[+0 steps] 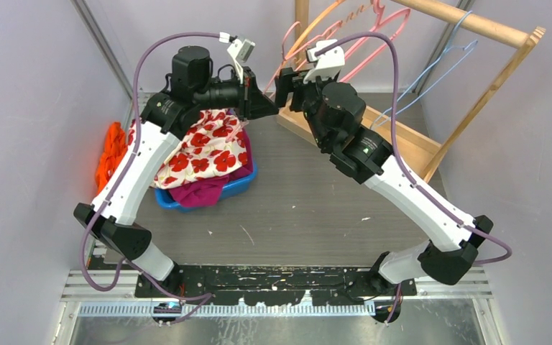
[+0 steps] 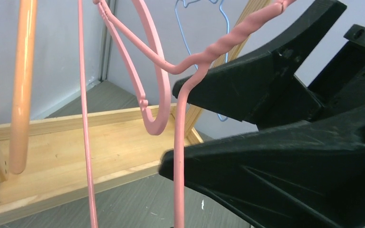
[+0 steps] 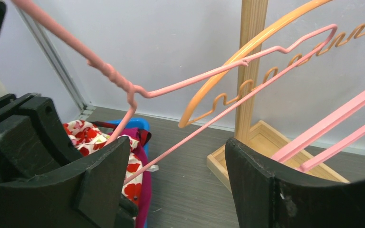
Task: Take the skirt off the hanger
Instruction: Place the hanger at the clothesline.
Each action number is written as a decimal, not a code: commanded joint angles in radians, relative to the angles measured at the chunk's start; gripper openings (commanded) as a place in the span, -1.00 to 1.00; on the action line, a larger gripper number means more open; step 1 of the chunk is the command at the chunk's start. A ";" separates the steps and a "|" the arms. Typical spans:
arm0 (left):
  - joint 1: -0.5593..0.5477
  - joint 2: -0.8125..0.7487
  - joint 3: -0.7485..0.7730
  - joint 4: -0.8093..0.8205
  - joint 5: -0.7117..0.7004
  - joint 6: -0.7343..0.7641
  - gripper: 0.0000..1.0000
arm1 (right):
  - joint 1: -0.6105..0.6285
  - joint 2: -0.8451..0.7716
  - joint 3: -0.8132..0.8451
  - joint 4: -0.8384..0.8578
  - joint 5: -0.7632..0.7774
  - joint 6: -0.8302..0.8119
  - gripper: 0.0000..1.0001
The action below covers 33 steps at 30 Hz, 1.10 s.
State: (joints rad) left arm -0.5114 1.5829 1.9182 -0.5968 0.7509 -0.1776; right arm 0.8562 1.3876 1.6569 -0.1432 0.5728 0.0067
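As the left hand (image 2: 171,128) clamps the pink hanger (image 2: 228,40), the right hand (image 3: 178,156) gapes beside the rack (image 3: 252,71).

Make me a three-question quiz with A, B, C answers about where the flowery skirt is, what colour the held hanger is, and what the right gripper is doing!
1. Where is the flowery skirt?
A) heaped in the blue bin
B) on a shelf
C) under a chair

2. What colour is the wire hanger in the left gripper?
A) green
B) pink
C) black

3. How does the right gripper stand?
A) shut on a sock
B) shut on nothing
C) open

Answers:
1 A, the top view shows it piled in the bin.
2 B, pink wire runs between the shut left fingers.
3 C, a wide gap shows between its fingers, with nothing held.
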 commanded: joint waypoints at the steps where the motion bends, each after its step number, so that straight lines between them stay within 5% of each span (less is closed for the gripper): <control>1: -0.013 0.024 0.063 0.022 0.021 0.015 -1.00 | 0.010 -0.087 -0.004 0.031 -0.051 0.078 0.55; 12: -0.012 0.086 0.142 0.004 0.007 0.025 -1.00 | 0.021 -0.175 -0.096 -0.059 -0.042 0.128 0.55; 33: -0.017 0.013 0.057 0.015 0.016 0.006 -1.00 | 0.021 0.048 -0.014 0.202 -0.050 0.058 0.56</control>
State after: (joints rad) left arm -0.5133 1.6741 1.9846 -0.6430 0.7414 -0.1741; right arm 0.8619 1.4059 1.5841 -0.0280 0.5438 0.0891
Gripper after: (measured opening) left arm 0.032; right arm 0.781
